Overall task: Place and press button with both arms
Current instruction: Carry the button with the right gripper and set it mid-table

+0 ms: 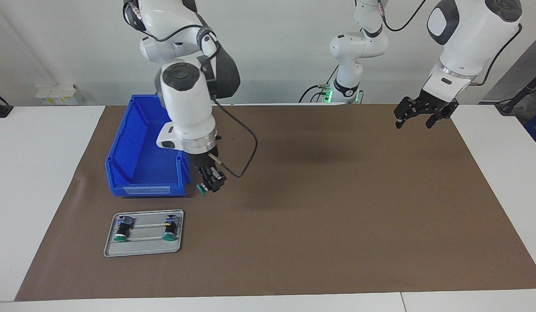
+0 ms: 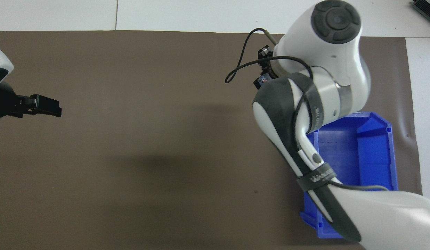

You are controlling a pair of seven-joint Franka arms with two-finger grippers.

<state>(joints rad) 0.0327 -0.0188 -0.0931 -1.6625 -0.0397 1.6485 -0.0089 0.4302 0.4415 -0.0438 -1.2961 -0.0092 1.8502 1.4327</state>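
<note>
My right gripper (image 1: 208, 185) is shut on a button (image 1: 202, 189) with a green cap. It holds it high over the brown mat, just beside the corner of the blue bin (image 1: 138, 160). The cap faces sideways toward the bin. In the overhead view the arm covers most of the gripper, and only the button's bluish rear (image 2: 261, 81) shows. My left gripper (image 1: 416, 121) is open and empty. It waits in the air over the mat at the left arm's end and shows in the overhead view (image 2: 44, 106) too.
A grey tray (image 1: 144, 249) lies on the mat, farther from the robots than the bin. It holds two green-capped buttons, one with a bluish rear (image 1: 123, 227) and one with a yellow mark (image 1: 169, 226). The bin (image 2: 374, 152) looks empty. The arm hides the tray in the overhead view.
</note>
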